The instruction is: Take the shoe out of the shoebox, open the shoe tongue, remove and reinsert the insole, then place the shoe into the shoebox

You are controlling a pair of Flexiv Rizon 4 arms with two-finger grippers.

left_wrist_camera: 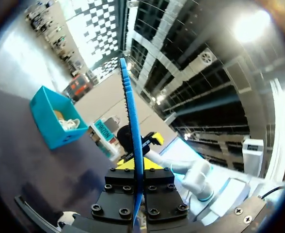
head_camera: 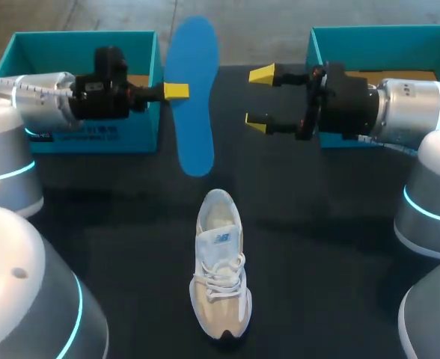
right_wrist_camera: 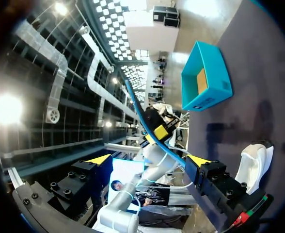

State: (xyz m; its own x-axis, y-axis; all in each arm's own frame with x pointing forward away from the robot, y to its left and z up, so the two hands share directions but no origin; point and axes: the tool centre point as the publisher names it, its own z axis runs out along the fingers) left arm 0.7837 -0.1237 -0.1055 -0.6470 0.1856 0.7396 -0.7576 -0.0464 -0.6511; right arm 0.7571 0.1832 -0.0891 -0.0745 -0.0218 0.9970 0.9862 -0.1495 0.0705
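Black table (head_camera: 317,247), left claw (head_camera: 178,91) holds insole (head_camera: 192,134) aloft

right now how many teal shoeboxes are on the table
2. The left shoebox stands at the far left in the head view, and the right shoebox stands at the far right. Each is partly covered, and no third one is in sight.

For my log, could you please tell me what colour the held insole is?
The insole is plain bright blue, seen best in the head view.
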